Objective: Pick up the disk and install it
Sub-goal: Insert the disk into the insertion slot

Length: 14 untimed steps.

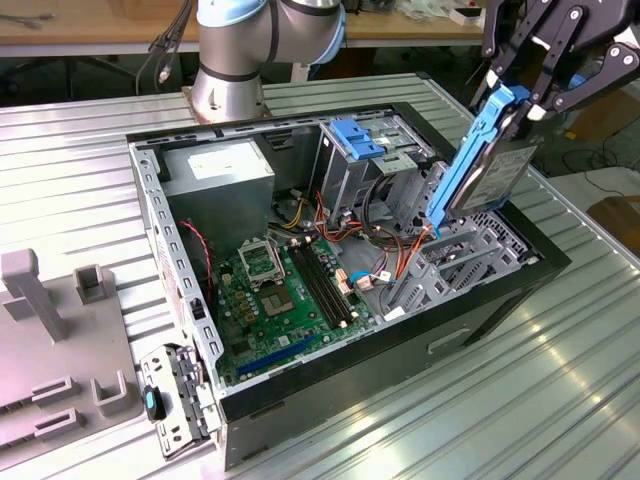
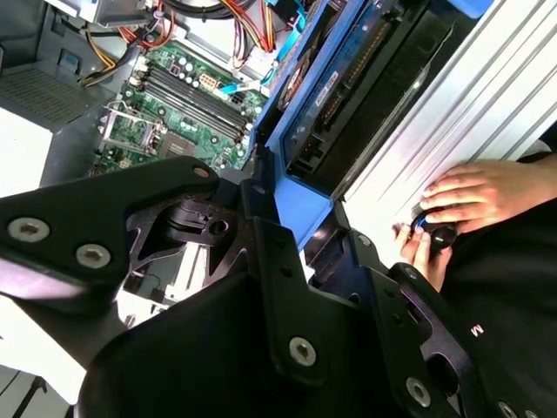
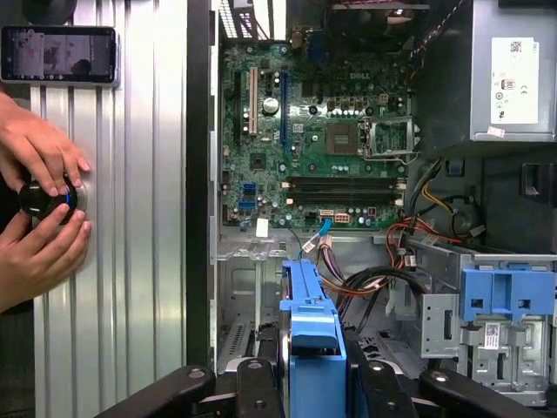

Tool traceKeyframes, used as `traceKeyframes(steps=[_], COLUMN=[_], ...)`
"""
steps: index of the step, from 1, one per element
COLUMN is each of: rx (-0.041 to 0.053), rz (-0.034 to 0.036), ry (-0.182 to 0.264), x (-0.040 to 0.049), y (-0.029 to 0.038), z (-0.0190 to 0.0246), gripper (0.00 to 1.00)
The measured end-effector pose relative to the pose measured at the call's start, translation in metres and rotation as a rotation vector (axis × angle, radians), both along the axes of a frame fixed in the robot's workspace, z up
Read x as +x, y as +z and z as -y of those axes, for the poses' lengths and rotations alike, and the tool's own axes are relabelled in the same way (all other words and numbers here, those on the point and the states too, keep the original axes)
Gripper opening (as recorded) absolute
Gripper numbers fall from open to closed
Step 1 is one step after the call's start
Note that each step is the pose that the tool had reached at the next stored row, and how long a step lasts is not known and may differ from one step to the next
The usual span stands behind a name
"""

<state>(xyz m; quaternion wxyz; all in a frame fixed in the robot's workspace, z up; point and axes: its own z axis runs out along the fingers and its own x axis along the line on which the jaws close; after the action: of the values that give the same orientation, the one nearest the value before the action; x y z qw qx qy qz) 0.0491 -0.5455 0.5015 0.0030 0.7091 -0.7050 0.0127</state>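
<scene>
Setting: a robotics laboratory. Indicators:
- a silver and light-blue industrial robot arm base point(image 1: 232, 60) mounted at the far side of a ribbed silver aluminium-profile table point(image 1: 520, 400)
- an open black desktop computer case point(image 1: 340, 385) lying on that table, its green motherboard point(image 1: 280, 290) exposed
- grey plastic fixture blocks point(image 1: 40, 300) at the exterior view's left
- a wooden workbench point(image 1: 80, 25) beyond
- a person's hand point(image 3: 39, 144) on a black round control knob point(image 3: 42, 198)

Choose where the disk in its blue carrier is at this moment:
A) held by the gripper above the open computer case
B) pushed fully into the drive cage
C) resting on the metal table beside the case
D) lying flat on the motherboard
A: in the exterior view the gripper is shut on the disk, which hangs tilted in the air over the computer case.
</scene>
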Motion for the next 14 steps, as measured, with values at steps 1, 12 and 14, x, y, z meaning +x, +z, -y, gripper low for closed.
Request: traceKeyframes(steps=[1,12,14], rx=[-0.0002,-0.0003,-0.0002], rz=[-0.0001,-0.0065,-0.0066], ry=[0.000,0.000,0.000], x=[0.0016,0.0066,0.0066], y=[-0.0018,-0.0234,-0.0234], z=[0.0014,0.0155,0.0155], gripper=[0.37,0.37,0.37])
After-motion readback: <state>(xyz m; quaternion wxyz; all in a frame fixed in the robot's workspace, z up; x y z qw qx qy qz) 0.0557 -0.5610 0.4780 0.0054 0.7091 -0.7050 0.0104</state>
